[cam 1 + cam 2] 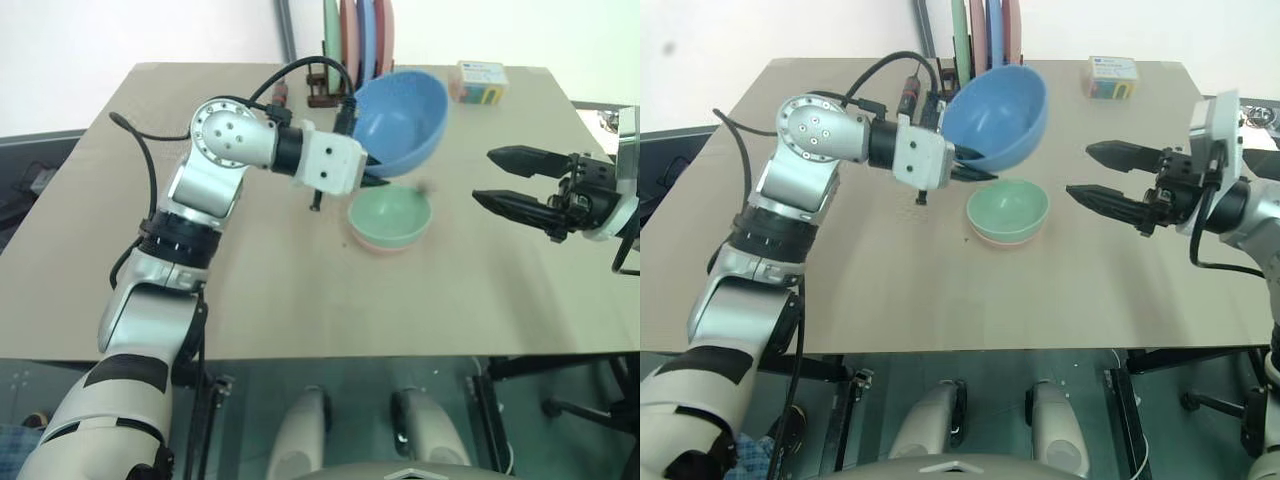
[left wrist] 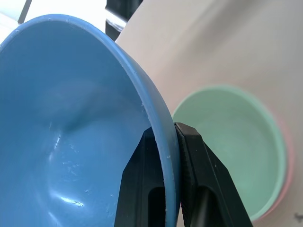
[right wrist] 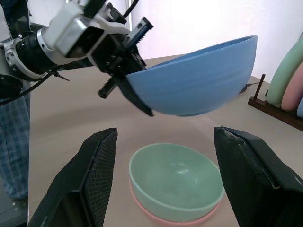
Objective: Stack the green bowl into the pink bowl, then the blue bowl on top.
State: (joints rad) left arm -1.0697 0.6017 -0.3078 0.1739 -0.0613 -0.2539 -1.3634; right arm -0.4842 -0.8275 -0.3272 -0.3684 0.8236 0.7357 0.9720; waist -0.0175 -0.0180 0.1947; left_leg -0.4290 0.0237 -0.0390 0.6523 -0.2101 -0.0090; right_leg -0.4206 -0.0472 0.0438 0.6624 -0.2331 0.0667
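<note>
On a tan table [image 1: 250, 280], the left gripper [image 2: 170, 156] is pinching the rim of the blue bowl [image 1: 402, 118] between its two black fingers, one inside the wall and one outside, and is holding the bowl tilted in the air. Just below and a little toward the robot, the green bowl [image 1: 392, 215] is sitting nested in the pink bowl [image 1: 372, 243], whose rim is peeking out underneath, so the last step appears to be under way. To do it well, the blue bowl likely needs levelling and centring over the green one before it is lowered, or its rim may catch and tip the stack. The right gripper [image 1: 512, 181] is hovering off to the right of the stack with its fingers spread wide and nothing between them. Behind the stack, a rack of upright plates [image 1: 357, 40] and a small box [image 1: 478, 82] are standing near the far edge; the tabletop around the stack is offering open room.
</note>
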